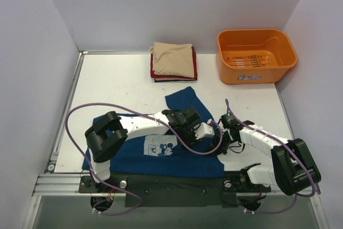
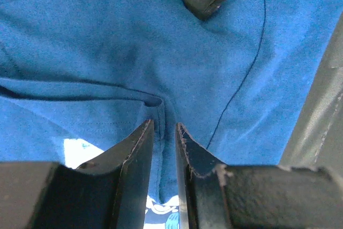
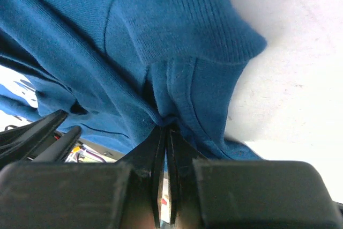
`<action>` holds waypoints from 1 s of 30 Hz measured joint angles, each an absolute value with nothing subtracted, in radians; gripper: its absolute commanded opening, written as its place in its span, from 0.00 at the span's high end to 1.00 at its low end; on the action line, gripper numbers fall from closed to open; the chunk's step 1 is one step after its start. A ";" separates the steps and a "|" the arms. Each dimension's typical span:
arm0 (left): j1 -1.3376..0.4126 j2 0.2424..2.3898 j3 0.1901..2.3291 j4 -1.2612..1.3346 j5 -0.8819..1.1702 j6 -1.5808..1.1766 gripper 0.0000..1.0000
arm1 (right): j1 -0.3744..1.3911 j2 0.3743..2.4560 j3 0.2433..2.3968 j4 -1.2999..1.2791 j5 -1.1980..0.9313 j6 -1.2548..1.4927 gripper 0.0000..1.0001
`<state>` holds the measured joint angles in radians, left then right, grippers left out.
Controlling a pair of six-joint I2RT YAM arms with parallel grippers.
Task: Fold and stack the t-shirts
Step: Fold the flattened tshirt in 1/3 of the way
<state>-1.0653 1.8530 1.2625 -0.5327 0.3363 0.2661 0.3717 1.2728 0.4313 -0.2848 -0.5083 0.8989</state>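
Blue t-shirt [image 1: 128, 151] lies spread on the counter [image 1: 118, 84] directly under both sets of jaws, its pale chest print [image 1: 159, 146] just to the left of them. Right jaws are clamped flat on a pinch of blue cloth. The wrist view shows fabric bunched into their tips right below a ribbed edge [image 3: 182, 20], and I can't tell whether that's collar or cuff. Left jaws stand narrow with a ridge of cloth [image 2: 153, 100] running into the gap. I can't tell if they actually bite it, since the print shows through between them lower down. My read: both are picking up the same side of the shirt, close together, to lift and fold it over. That closeness is the main hazard, because each wrist view shows the other arm's fingers right next to its own. Purple cable [image 1: 187, 146] loops over the shirt just beside the left jaws and could snag the cloth. A flap of the shirt [image 1: 185, 97] sticks out beyond the jaws. Well beyond that sits the folded stack, beige shirt [image 1: 172, 59] on top of a red shirt [image 1: 153, 72]. Orange tub [image 1: 256, 56] is further right of the stack, well apart.
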 measured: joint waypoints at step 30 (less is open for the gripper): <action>-0.783 1.826 1.218 -0.480 0.211 0.210 0.76 | 0.353 1.171 0.413 -0.390 -0.426 0.863 1.00</action>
